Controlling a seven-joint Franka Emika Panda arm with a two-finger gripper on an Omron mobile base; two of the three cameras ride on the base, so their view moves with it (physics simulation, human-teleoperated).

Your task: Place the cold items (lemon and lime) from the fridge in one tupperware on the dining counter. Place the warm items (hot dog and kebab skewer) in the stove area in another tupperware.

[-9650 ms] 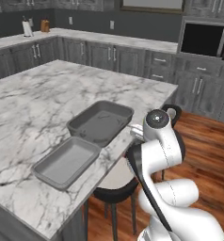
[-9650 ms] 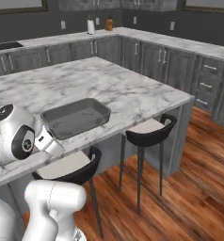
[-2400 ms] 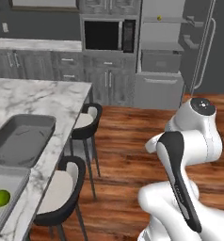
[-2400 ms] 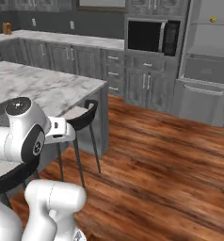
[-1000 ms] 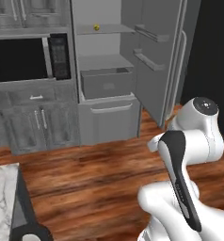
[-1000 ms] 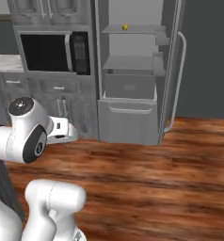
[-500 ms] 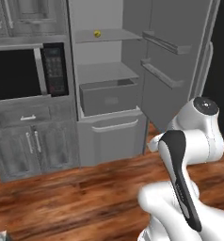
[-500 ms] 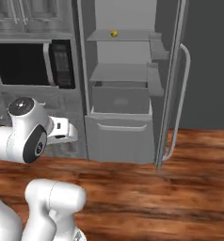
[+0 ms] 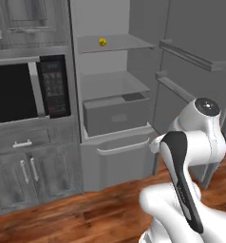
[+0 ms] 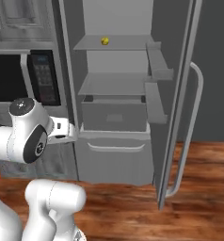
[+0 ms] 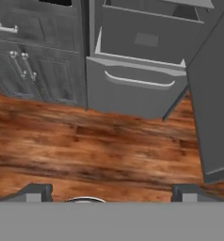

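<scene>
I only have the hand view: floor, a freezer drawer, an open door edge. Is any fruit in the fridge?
Observer: Yes, a small yellow lemon sits on the top shelf.
Operator: Any lime?
Observer: I cannot see one; the middle shelf looks bare, and the bin below hides its contents.
Operator: Is the door fully open?
Observer: It stands wide open to the right, door racks facing the shelves.
Operator: What is left of the fridge?
Observer: A built-in microwave.
</scene>
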